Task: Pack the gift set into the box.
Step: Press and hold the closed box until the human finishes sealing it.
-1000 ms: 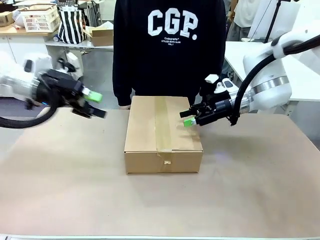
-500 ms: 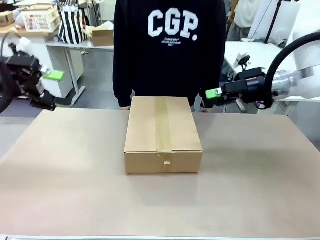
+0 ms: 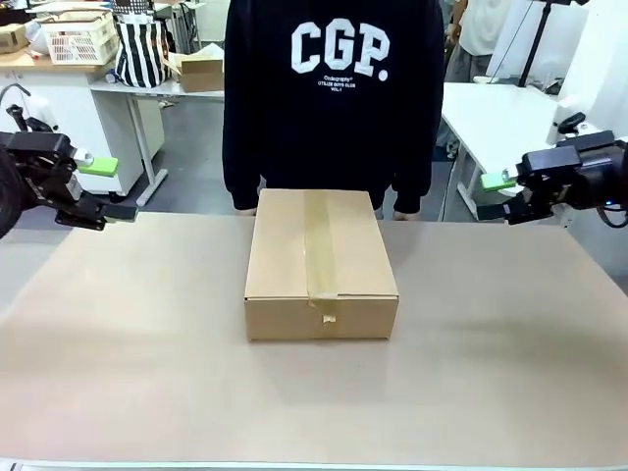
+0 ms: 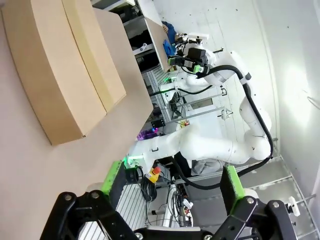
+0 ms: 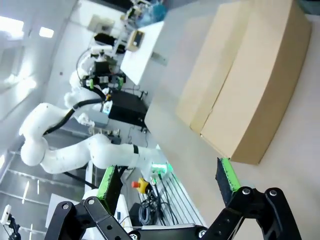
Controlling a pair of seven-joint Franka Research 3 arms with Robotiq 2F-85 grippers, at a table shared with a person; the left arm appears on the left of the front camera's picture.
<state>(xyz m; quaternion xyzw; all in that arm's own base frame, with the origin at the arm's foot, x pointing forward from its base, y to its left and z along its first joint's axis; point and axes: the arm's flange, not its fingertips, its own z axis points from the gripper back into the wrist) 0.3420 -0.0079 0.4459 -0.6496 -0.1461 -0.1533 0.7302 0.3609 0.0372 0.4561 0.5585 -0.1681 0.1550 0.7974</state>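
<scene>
The near half of the table point(image 3: 314, 402) is lying bare in front of me, from the 6 o'clock edge up to the box. The box point(image 3: 321, 263) is sitting at table centre, flaps down and sealed by a tape strip point(image 3: 320, 250) running 6 to 12 o'clock, its torn end curling over the near face. No item of the gift set is showing outside it. Open surface is running along both long sides of the box, out to the 3 and 9 o'clock edges.

I am holding my left gripper point(image 3: 98, 189) at 9 o'clock, above the table's far left corner, well apart from the box; its fingers point(image 4: 113, 176) are standing wide apart with nothing between them. My right gripper point(image 3: 502, 194) is hanging at 3 o'clock beyond the far right edge, equally spread and empty, fingers point(image 5: 227, 175) clear of the carton.

At 12 o'clock a person point(image 3: 334, 98) is standing against the far edge, just behind the box.
</scene>
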